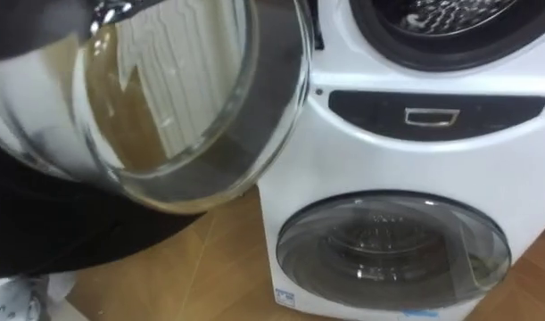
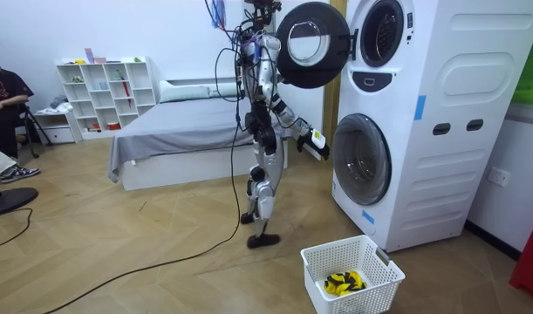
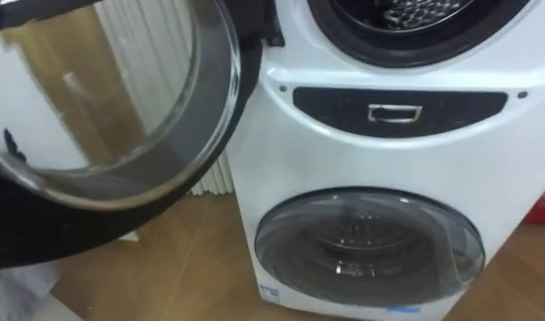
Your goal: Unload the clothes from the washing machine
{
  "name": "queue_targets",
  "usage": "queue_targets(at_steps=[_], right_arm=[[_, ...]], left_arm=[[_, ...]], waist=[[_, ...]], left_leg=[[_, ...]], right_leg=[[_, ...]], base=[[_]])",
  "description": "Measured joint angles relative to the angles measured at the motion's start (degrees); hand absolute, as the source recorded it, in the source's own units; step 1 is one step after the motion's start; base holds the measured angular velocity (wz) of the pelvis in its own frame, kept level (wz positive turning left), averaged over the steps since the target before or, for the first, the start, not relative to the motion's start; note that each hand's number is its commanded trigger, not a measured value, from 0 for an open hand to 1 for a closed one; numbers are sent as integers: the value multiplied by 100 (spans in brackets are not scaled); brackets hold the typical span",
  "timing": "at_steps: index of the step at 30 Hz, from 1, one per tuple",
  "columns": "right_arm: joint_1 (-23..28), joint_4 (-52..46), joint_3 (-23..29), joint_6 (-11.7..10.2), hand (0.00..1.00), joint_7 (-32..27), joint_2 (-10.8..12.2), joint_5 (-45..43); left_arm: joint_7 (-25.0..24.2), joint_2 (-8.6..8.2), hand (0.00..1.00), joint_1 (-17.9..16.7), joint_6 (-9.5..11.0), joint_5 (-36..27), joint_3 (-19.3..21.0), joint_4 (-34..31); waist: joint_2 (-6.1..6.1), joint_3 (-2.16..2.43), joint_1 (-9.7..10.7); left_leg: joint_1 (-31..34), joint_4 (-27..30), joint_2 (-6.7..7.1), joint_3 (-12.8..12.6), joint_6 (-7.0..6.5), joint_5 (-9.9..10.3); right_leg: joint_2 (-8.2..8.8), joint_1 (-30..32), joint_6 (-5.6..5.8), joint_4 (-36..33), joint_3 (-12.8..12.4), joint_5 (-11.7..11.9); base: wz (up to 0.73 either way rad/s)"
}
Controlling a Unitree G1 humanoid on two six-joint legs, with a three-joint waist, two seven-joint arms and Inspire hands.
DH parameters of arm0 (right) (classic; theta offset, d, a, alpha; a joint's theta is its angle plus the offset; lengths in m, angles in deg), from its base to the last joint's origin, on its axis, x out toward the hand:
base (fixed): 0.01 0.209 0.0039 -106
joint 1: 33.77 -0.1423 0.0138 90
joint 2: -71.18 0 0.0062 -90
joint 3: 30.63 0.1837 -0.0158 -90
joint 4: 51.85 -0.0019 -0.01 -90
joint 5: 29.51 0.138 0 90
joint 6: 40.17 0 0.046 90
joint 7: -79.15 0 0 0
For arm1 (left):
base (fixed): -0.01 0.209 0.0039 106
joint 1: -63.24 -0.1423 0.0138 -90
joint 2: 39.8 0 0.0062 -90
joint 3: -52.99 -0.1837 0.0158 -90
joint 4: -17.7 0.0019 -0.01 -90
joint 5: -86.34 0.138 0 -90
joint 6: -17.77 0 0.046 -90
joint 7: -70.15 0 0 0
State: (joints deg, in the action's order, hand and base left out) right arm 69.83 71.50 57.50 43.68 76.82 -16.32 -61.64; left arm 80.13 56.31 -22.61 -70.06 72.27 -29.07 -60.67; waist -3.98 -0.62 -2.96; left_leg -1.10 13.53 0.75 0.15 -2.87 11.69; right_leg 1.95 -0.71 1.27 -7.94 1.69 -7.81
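in front of the stacked washing machine, beside its lower door, the robot stands with its right hand held low; its fingers are wide open. the upper door hangs open by its left shoulder. a yellow-and-black garment lies in the basket on the floor, well apart. the upper drum shows bare metal along its lower edge. lifting an arm to that opening could knock the door, and a loosely held cloth could drop short of the basket.

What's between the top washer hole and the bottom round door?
A dark panel with a small rectangle in it lies between the upper opening and the shut lower door, in both eye views.
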Motion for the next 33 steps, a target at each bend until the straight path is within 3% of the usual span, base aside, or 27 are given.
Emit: queue_targets(at_steps=[1, 3, 9, 17, 23, 27, 33], right_arm=[[96, -7, 0, 69, 0, 8, -32, -24], [50, 36, 32, 202, 0, 72, -36, -12], [-322, 430, -209, 203, 0, 207, 19, 56], [-364, 414, -364, 263, 0, 375, 12, 63], [-382, 330, -493, 263, 0, 345, 4, 130], [-492, 428, -637, 330, 0, 335, -19, 238], [-621, 455, -646, 399, 0, 336, -17, 233]], left_arm=[[-90, 4, 0, -6, -116, 160, -74, 0], [-288, 6, 0, -7, -137, 266, -176, -108], [-776, 42, 0, -5, -141, 647, -660, -439], [-849, 78, 0, -6, -146, 1022, -1047, -689], [-878, 84, 0, 5, -186, 1261, -1386, -1117], [-1211, -27, 0, 6, -185, 1246, -1628, -1159], [-1570, -367, 0, 5, -187, 1242, -1951, -1159]], waist=[[-17, 9, 119], [-19, 17, 155], [50, 1, 238], [72, -3, 248], [11, 1, 300], [-94, 14, 475], [-68, 6, 637]], left_leg=[[-63, -16, -3, 32, 20, -5], [-102, -121, -12, -115, 21, -5], [-50, -66, 23, -140, -12, -7], [19, 6, 70, -158, -64, -18], [33, -49, 106, -253, -113, -44], [-185, -220, 96, -394, -132, -58], [-379, -402, 72, -608, -131, -54]], right_leg=[[4, -51, -50, -70, 161, 139], [-12, -73, -42, -84, 185, 117], [7, -48, -13, -204, 290, 123], [42, -23, 34, -183, 246, 155], [82, 42, 91, -206, 155, 204], [80, -19, 108, -274, 160, 196], [49, -26, 104, -269, 157, 186]], base=[[45], [44], [10], [1], [-10], [-17], [-22]])
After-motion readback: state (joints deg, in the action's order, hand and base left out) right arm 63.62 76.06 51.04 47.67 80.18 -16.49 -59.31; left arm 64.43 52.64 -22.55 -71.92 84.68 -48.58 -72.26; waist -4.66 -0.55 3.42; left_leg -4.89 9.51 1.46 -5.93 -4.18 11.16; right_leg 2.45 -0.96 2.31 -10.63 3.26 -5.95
